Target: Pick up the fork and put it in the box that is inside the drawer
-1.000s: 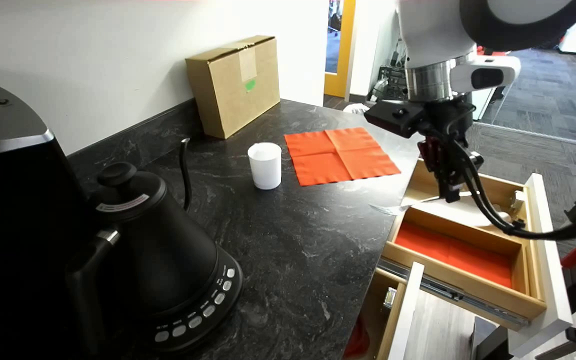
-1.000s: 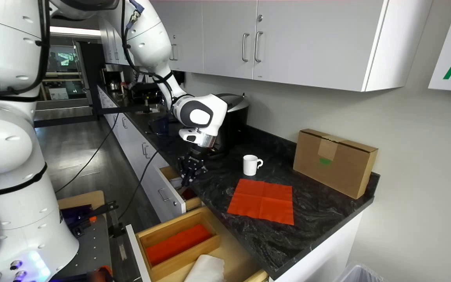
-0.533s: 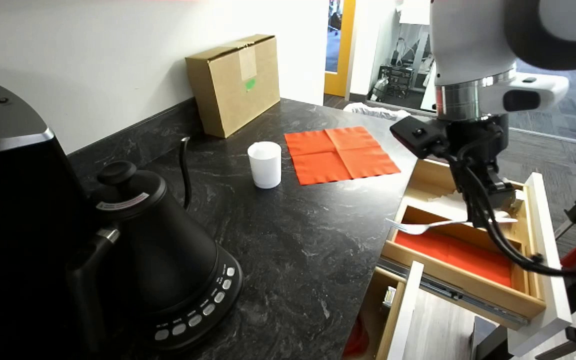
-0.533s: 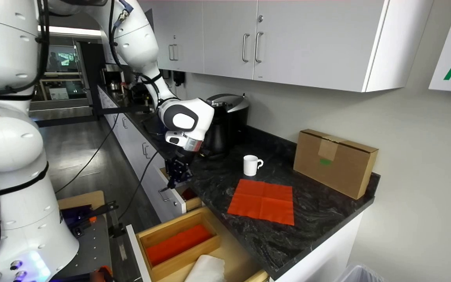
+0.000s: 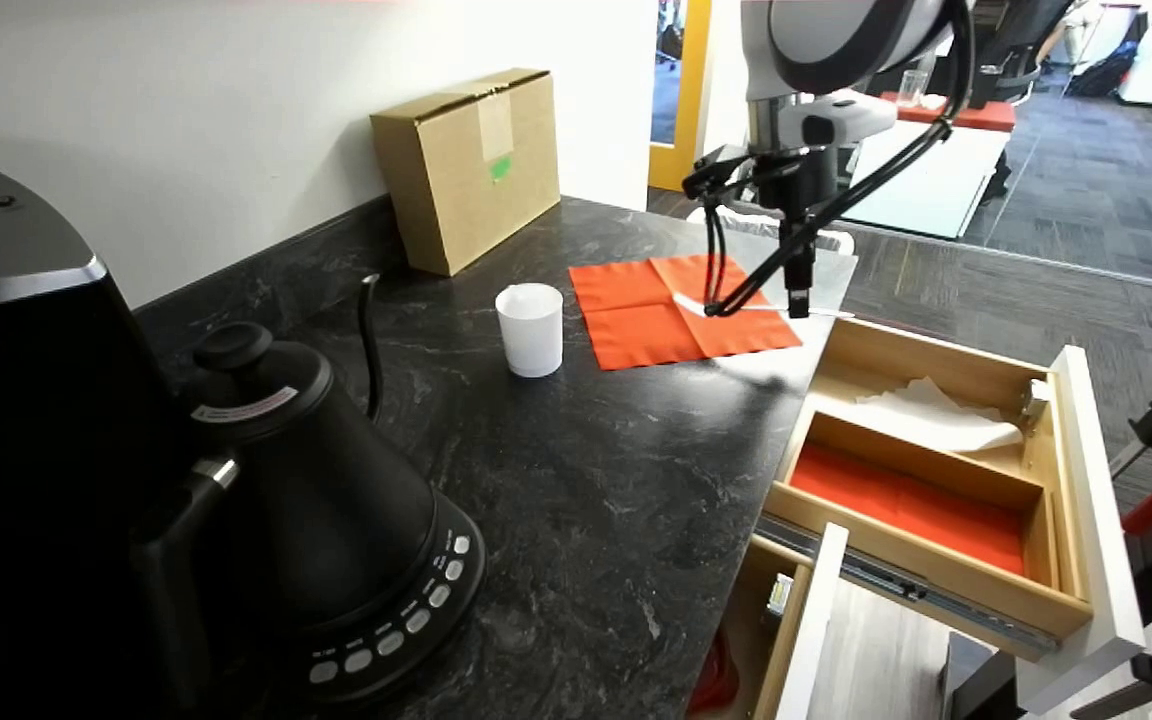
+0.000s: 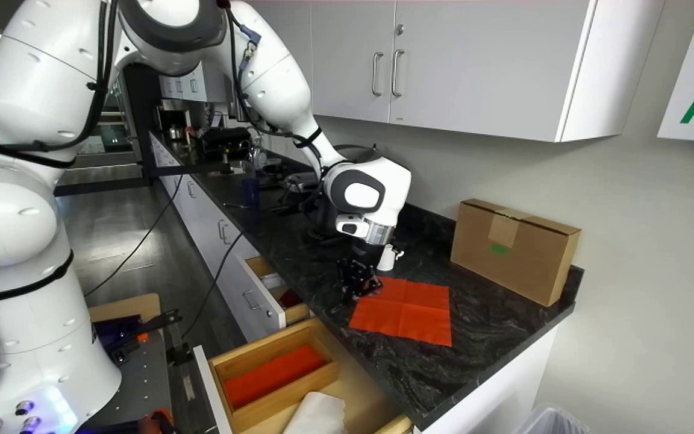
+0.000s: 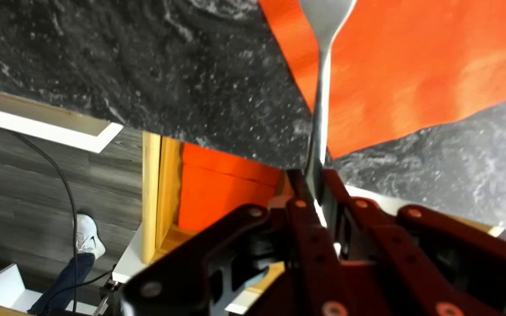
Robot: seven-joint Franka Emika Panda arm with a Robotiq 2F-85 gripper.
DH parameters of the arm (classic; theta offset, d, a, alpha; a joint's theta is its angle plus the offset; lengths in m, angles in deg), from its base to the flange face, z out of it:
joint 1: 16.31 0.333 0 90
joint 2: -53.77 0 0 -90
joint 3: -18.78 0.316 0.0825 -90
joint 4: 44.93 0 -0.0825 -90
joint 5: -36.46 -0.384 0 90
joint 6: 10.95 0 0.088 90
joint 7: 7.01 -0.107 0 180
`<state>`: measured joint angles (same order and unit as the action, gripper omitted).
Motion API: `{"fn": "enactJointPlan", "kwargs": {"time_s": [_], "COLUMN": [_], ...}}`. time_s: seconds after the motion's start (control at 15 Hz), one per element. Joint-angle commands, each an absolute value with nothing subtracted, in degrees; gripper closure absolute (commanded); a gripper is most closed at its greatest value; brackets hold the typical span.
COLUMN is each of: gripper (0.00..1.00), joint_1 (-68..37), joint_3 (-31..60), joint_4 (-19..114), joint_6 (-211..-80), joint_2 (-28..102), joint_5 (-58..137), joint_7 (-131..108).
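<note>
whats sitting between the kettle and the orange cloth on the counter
A white mug: in an exterior view it stands on the counter between the kettle and the orange cloth, nearer the cloth and touching neither.

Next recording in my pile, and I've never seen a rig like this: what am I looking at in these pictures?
The machine is a jointed white robot arm ending in a dark hand. Two views come from cameras outside it; the close-up comes from a camera on its wrist, looking past the hand. On the dark countertop are a black kettle, a white mug, an orange cloth and a cardboard box. The hand grips a fork by its handle; the fork's head runs off the close-up's top edge. An open drawer holds the red-bottomed wooden tray meant for the fork.
</note>
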<state>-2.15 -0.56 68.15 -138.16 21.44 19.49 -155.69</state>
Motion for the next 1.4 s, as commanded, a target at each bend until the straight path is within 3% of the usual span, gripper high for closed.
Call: {"fn": "enactJointPlan", "kwargs": {"time_s": [0.0,0.53,1.33], "gripper": [0.96,0.96,0.96], "joint_1": [-9.9,-12.4,-8.3], "joint_3": [6.7,10.2,8.1], "joint_4": [53.7,38.6,44.5], "joint_6": [-130.3,-124.2,-125.6], "joint_2": [13.6,5.2,10.1], "joint_5": [21.3,24.4,26.2], "joint_7": [-156.9,-156.1,-156.6]}}
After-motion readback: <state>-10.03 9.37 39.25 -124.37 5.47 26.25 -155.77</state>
